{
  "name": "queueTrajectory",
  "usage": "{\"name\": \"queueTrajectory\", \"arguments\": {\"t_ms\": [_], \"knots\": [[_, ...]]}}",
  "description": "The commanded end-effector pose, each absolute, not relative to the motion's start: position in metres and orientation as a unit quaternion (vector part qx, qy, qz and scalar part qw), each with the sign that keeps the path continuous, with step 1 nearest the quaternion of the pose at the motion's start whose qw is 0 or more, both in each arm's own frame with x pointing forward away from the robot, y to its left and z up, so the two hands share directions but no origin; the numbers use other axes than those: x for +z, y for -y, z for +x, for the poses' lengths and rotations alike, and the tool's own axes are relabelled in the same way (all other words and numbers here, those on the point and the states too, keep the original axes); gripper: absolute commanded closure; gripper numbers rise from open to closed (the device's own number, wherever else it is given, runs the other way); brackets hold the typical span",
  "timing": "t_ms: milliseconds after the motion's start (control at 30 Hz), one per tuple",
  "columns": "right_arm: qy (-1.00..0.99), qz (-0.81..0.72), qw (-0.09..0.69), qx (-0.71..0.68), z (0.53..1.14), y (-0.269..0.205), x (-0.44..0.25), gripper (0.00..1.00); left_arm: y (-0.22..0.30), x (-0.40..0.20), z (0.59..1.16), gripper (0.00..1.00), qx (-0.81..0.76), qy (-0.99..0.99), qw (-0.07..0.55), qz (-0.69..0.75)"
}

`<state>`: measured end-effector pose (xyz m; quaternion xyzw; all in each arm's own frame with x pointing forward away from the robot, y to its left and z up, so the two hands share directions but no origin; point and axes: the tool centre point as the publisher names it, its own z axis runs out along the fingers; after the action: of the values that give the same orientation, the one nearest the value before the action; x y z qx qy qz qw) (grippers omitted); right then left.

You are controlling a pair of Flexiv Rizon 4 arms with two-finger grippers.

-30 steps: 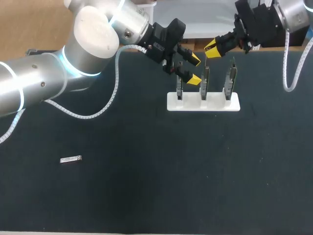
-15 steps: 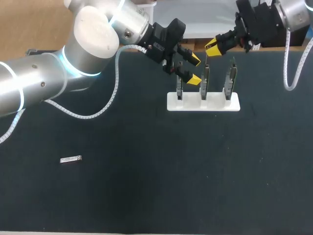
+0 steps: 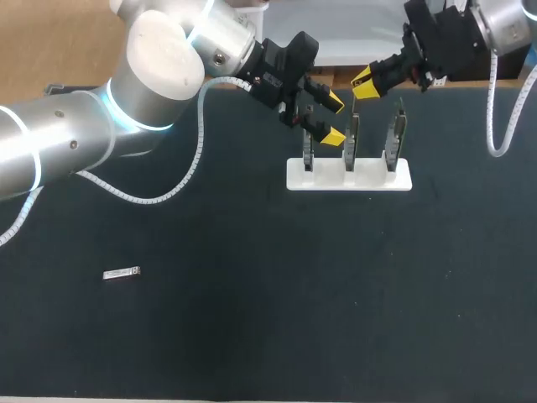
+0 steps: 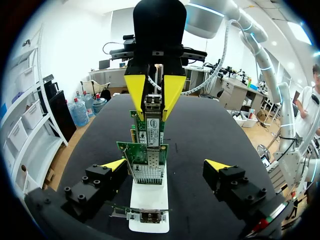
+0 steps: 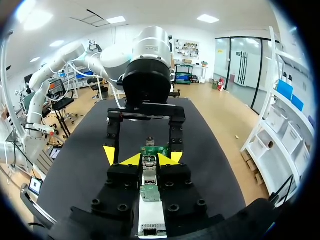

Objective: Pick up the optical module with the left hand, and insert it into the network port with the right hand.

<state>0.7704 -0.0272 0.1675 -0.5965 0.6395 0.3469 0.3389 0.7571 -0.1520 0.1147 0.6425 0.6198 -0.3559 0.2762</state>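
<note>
Dark tabletop (image 3: 252, 336) carries the optical module (image 3: 122, 274) lying flat at its near left, well apart from both arms. The left gripper (image 3: 334, 119), jaws spread and empty, hangs beside the upright network cards (image 3: 352, 138) in the white stand (image 3: 348, 178). The right gripper (image 3: 366, 84) sits close over them, clamping another optical module. Insertion looks under way: the right arm must push that module into the middle card's port.

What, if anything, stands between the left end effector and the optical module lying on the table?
Nothing visible. The left end effector hangs open by the card stand; only table surface lies between it and the optical module.
</note>
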Motion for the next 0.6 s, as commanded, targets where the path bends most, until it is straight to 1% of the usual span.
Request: {"name": "queueTrajectory", "arguments": {"t_ms": [33, 600], "knots": [[-0.641, -0.595, 0.338, 0.347, 0.7690, 0.0273, 0.1650, 1.00, 0.1529, 0.1151, 0.7596, 0.00, -0.356, -0.620, 0.273, 0.644], [-0.647, -0.592, 0.331, 0.348, 0.7694, 0.0273, 0.1568, 1.00, 0.1529, 0.1151, 0.7596, 0.00, -0.356, -0.620, 0.273, 0.644]]}}
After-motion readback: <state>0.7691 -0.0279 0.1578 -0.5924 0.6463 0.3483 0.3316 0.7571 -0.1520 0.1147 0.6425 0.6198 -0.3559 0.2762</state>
